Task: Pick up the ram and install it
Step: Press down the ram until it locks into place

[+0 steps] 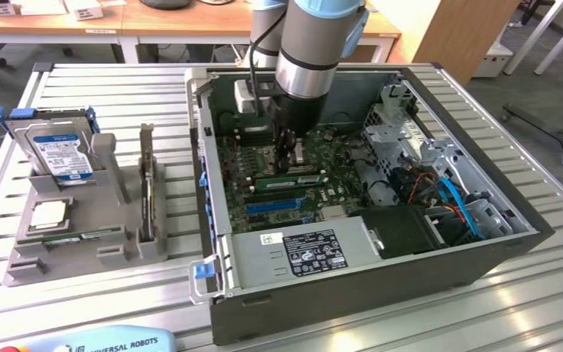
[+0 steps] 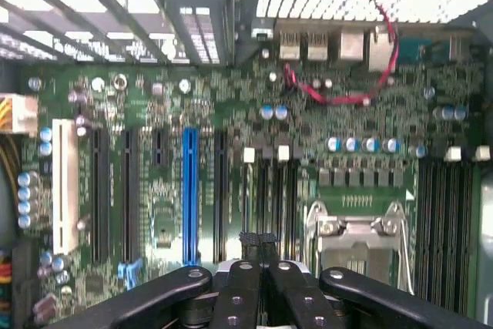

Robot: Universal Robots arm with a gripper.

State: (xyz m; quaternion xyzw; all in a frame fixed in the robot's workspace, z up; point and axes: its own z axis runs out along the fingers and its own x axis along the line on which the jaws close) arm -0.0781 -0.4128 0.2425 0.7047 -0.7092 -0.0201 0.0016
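Gripper (image 1: 289,163) closed, lowered inside open PC case (image 1: 477,257), fingertips visible below the arm in the exterior view.
The ram (image 1: 286,179), a thin green stick, is seen seated on the motherboard (image 2: 154,190) just beside the gripper; contact cannot be told; label unreadable.
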